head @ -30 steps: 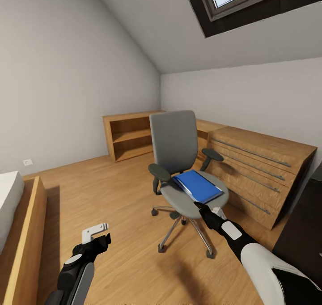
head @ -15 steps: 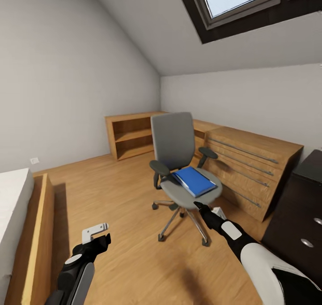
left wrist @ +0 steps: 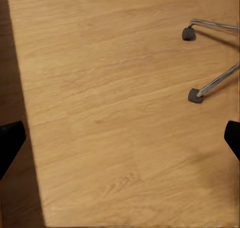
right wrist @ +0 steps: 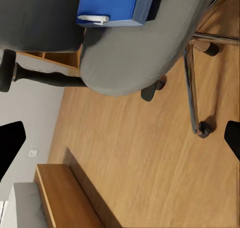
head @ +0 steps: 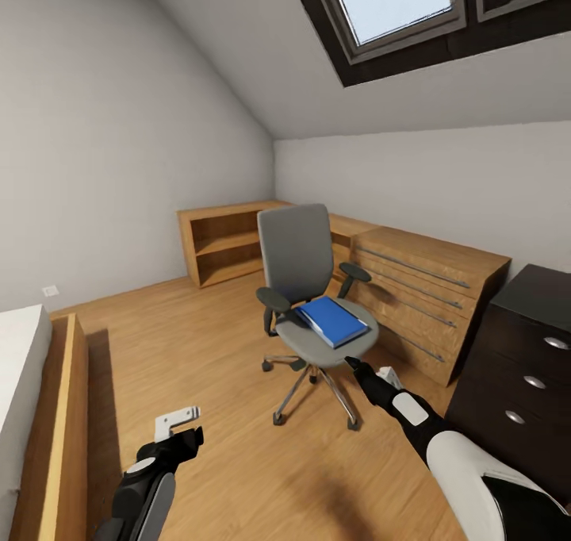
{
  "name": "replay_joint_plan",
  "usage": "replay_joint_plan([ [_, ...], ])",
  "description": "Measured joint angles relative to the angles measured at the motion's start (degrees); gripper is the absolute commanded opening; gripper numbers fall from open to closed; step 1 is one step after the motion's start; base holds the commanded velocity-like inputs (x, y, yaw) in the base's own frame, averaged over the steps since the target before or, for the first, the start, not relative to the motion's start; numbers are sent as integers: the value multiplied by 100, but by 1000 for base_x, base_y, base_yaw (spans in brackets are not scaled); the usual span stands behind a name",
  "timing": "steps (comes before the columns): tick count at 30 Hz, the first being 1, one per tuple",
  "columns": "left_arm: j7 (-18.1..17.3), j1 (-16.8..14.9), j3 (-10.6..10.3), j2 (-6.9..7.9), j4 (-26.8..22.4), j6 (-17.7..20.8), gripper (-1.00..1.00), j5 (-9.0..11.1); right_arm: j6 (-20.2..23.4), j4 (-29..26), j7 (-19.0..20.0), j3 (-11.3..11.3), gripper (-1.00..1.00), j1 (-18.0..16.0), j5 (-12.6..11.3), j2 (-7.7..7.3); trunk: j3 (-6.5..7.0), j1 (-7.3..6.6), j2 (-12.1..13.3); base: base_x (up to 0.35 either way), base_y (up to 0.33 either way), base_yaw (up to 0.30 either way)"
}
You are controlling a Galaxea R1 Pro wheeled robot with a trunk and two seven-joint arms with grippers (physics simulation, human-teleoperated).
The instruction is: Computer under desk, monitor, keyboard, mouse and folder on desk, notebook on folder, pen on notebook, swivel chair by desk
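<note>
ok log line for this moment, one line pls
stage: approach | folder: on swivel chair seat | left gripper: open, over floor | right gripper: open, short of seat | desk: not in view

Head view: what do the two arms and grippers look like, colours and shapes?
Left gripper: black fingers and a pale grey bracket on a black wrist, grey-and-black forearm. Right gripper: slim black pointed fingers, black wrist with a white panel, widening into a glossy white forearm shell with black trim. No cables visible.

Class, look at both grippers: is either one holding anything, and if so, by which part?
Nothing is held. The left gripper and right gripper both have open jaws; the folder lies untouched on the swivel chair.
</note>
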Motion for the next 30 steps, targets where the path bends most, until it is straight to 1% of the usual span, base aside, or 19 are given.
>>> replay_joint_plan([
  [4, 9, -2, -85, -7, 270, -6, 100, -2, -278, 41, -17, 7, 100, 2, 73, 26, 87, -88, 160, 0, 0, -230],
  [6, 8, -3, -123, -30, 467, -13, 100, -4, -504, 92, -25, 10, 100, 22, 177, 40, 130, -132, 241, 0, 0, -232],
  [8, 3, -1, -152, -57, 656, -23, 100, -3, -822, 180, -35, 29, 100, 83, 344, 71, 170, -176, 321, 0, 0, -223],
  [9, -3, -3, -181, -87, 836, -44, 100, -1, -1188, 277, -44, 31, 100, 196, 579, 112, 189, -197, 361, 0, 0, -189],
  [13, -9, 0, -300, -148, 1216, -194, 100, -11, -2158, 467, -60, 58, 100, 480, 1150, 188, 265, -285, 522, 0, 0, -105],
  [14, 6, 0, -577, -180, 1533, -453, 100, 3, -3309, 696, -106, 74, 100, 742, 1786, 320, 282, -307, 562, 0, 0, -27],
  [16, 14, -1, -718, -182, 1622, -524, 100, -10, -3795, 834, -138, 64, 100, 919, 1998, 403, 319, -351, 642, 0, 0, -19],
  [19, 21, 0, -854, -181, 1740, -585, 100, -8, -4427, 1030, -187, 63, 100, 1119, 2222, 491, 373, -417, 762, 0, 0, -9],
  [20, 22, 3, -936, -172, 1996, -626, 100, -2, -5103, 1230, -234, 68, 100, 1316, 2395, 571, 390, -439, 802, 0, 0, -3],
  [21, 17, 2, -958, -164, 2175, -639, 100, -6, -5332, 1292, -252, 58, 100, 1470, 2445, 618, 409, -461, 842, 0, 0, -2],
  [22, 12, 2, -966, -161, 2290, -645, 100, -8, -5419, 1314, -261, 55, 100, 1571, 2462, 636, 427, -483, 883, 0, 0, 0],
  [23, -3, 5, -982, -155, 2784, -729, 100, 0, -5642, 1361, -303, 52, 100, 1885, 2511, 666, 443, -505, 922, 0, 0, 0],
  [24, -8, 4, -987, -154, 3064, -877, 100, -7, -5694, 1369, -326, 45, 100, 2028, 2504, 665, 462, -527, 963, 0, 0, 0],
  [26, -12, 4, -994, -156, 3328, -1127, 100, -10, -5744, 1374, -348, 53, 100, 2088, 2515, 662, 499, -571, 1043, 0, 0, 0],
  [27, -15, 5, -1106, -160, 3764, -1601, 100, -3, -5847, 1376, -374, 50, 100, 2129, 2517, 660, 517, -593, 1083, 0, 0, 0],
  [28, -17, 6, -1280, -159, 4263, -2098, 100, 2, -5956, 1380, -398, 50, 100, 2158, 2520, 651, 534, -615, 1123, 0, 0, 0],
  [30, -21, 4, -1421, -158, 4699, -2498, 100, -4, -6026, 1383, -413, 51, 100, 2176, 2523, 620, 571, -659, 1204, 0, 0, 0],
])
